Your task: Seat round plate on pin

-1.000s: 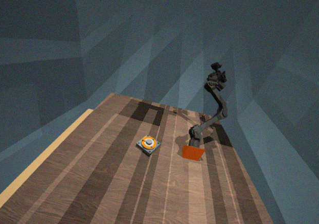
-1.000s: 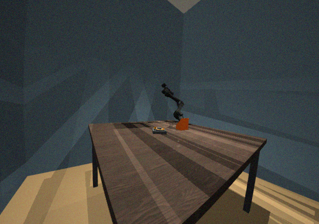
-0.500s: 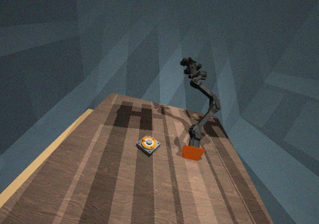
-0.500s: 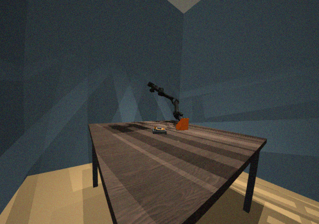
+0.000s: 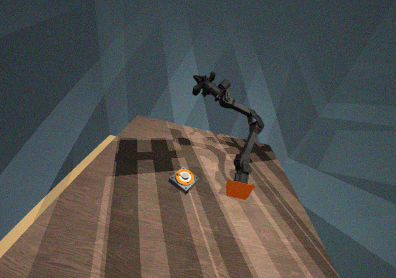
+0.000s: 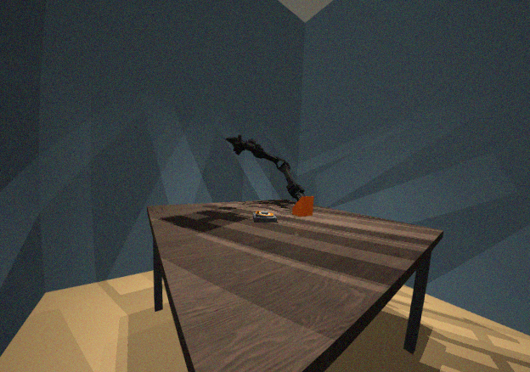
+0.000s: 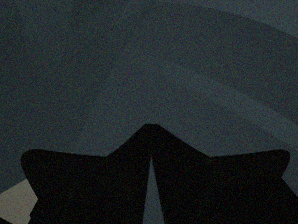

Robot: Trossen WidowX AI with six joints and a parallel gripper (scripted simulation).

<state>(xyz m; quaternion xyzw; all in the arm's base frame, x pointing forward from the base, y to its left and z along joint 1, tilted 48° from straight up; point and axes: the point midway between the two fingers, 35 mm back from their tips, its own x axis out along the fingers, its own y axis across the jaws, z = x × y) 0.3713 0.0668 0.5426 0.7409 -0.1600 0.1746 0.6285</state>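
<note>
The round orange and white plate (image 5: 178,180) (image 6: 267,215) sits around the grey post (image 5: 184,176) on the square grey base (image 5: 185,188) (image 6: 266,220). The views are too small to tell whether it lies flat or tilted. The tab, the hole beside it and the pin cannot be made out clearly. My gripper (image 5: 195,77) (image 6: 228,139) (image 7: 150,130) is shut and empty. It is raised high above the table, well away from the plate and not touching it. The wrist view shows only the dark closed fingers against the wall.
The striped wooden table (image 5: 202,249) (image 6: 248,289) carries the base. An orange block (image 5: 239,190) (image 6: 303,206) stands at the foot of my arm, to the right of the base in the top and exterior views. Dark shadows fall across the table behind the base.
</note>
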